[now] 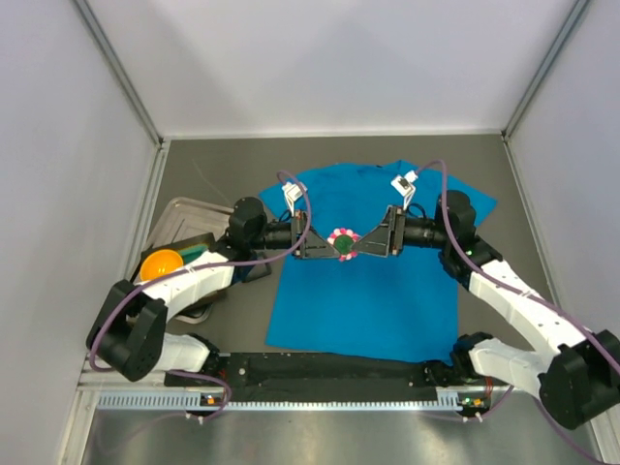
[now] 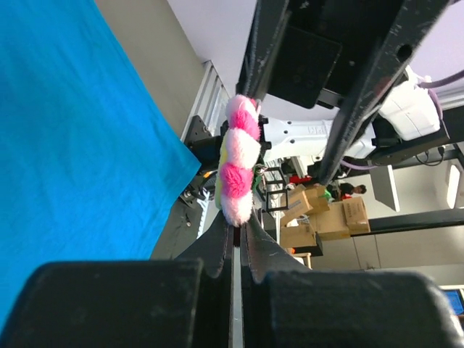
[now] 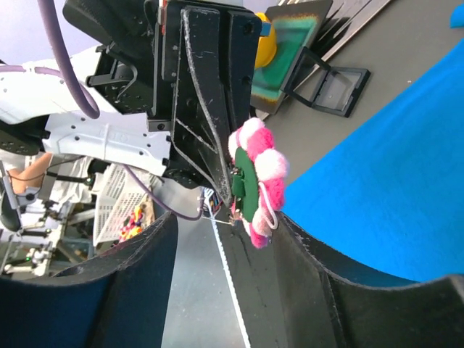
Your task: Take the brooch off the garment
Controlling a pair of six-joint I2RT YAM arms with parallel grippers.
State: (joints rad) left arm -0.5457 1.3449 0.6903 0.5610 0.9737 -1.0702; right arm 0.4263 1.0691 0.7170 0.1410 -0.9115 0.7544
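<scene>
The brooch (image 1: 342,242), a pink and white fluffy flower with a green back, hangs over the middle of the blue garment (image 1: 368,291). My left gripper (image 1: 327,244) comes in from the left and is shut on the brooch's edge (image 2: 239,167), its fingertips pinching the nearest petal. From the right, my right gripper (image 1: 360,242) faces it, open, with its fingers either side of the brooch (image 3: 257,181) and apart from it. In both wrist views the brooch sits off the blue cloth (image 3: 391,181). A thin pin sticks out from its green back.
A metal tray (image 1: 184,228) stands at the left of the table with an orange bowl (image 1: 161,263) and a green-edged item on it. Grey walls close in the table on three sides. A black rail (image 1: 329,368) runs along the near edge.
</scene>
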